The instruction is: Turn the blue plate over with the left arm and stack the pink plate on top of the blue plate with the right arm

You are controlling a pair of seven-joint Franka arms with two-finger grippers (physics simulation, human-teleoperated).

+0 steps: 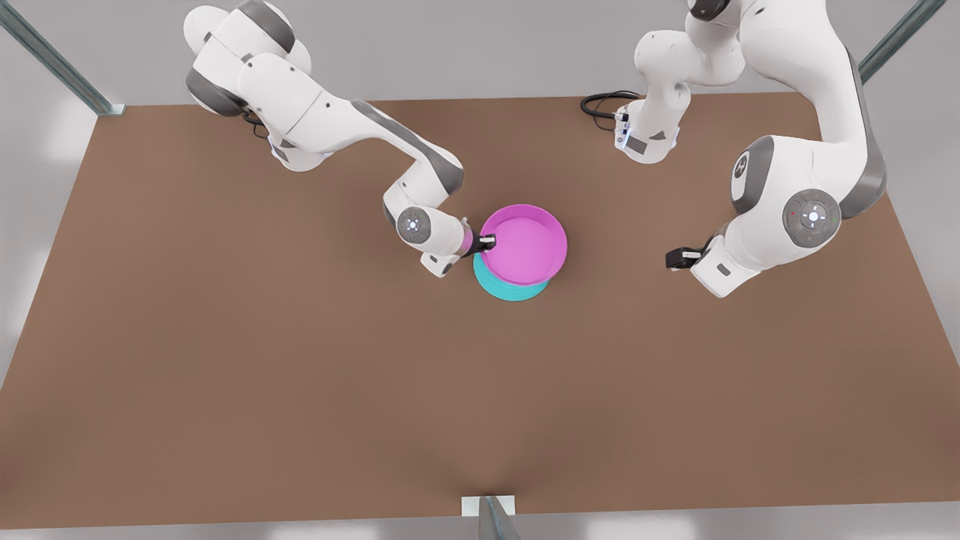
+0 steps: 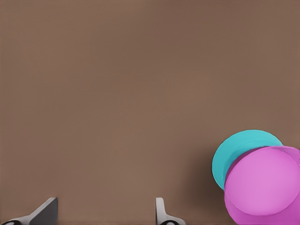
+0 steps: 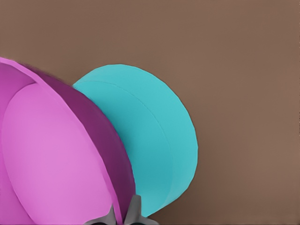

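Right gripper (image 1: 487,242): fingers pinched on the rim of the pink plate (image 1: 525,244), carrying it open side up just above the blue plate (image 1: 504,288) and offset from it, so the stack is judged not yet released or centred. Blue plate: upside down on the brown table (image 1: 225,337), flat base up as a seat. Left gripper (image 1: 677,259): fingers spread wide, empty, waiting well apart
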